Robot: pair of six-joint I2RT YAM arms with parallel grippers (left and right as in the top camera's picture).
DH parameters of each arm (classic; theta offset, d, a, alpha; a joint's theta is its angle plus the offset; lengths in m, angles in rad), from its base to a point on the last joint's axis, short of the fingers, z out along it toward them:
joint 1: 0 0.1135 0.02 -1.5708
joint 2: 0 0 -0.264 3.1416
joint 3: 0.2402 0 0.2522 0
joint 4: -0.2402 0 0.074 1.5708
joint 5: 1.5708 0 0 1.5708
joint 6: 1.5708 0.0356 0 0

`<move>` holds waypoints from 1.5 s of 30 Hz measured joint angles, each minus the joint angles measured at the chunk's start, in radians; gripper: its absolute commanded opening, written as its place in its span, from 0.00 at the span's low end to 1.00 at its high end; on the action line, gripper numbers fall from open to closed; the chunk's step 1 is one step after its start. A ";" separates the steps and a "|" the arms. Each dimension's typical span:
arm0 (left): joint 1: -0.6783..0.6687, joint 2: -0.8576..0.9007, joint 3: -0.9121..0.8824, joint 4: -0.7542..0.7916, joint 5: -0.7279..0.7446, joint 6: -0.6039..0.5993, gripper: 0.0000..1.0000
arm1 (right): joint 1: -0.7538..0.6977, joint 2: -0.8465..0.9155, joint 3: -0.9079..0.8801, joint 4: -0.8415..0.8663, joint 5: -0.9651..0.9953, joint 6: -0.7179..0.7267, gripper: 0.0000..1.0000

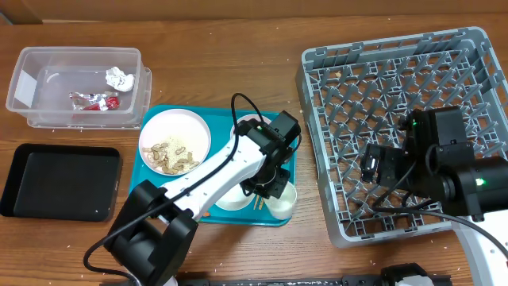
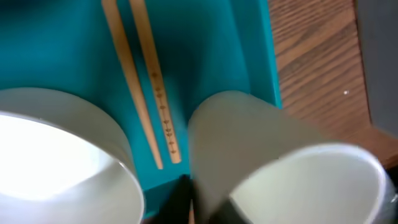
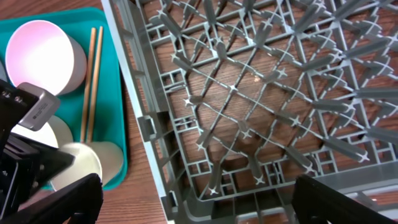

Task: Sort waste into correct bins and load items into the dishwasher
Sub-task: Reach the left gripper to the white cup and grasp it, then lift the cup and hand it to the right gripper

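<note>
The small round white cup (image 2: 292,174) is found beneath the left gripper (image 1: 270,184), which is nearly shut, at the edge of the teal tray (image 2: 62,50) nearest the grey plastic lattice rack (image 3: 249,93), above which the right gripper (image 3: 205,199) is held wide open, empty.

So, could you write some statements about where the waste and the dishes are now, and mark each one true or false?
The red-silver wrapper lies in the clear tub. True.
The dish rack already holds a bowl. False: no dish shows in it.
The chopsticks lie on the teal tray. True.
The food scraps are in the black tray. False: they are on the large plate.
</note>
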 measured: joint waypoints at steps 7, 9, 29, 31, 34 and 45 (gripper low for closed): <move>0.043 0.001 0.070 -0.106 0.004 0.014 0.04 | 0.000 0.004 0.000 0.002 0.034 0.000 1.00; 0.084 0.001 0.132 -0.158 0.023 0.039 0.04 | 0.000 0.011 0.000 0.025 0.060 0.001 1.00; 0.583 -0.005 0.335 -0.189 0.961 0.243 0.04 | -0.018 0.215 0.000 0.404 -0.886 -0.591 1.00; 0.578 -0.005 0.335 -0.187 1.023 0.245 0.04 | -0.019 0.219 0.000 0.423 -0.973 -0.640 1.00; 0.564 -0.005 0.335 -0.169 1.080 0.245 0.04 | -0.018 0.228 0.000 0.457 -1.066 -0.686 1.00; 0.493 -0.005 0.335 -0.101 1.216 0.243 0.04 | -0.019 0.235 0.000 0.515 -1.167 -0.727 1.00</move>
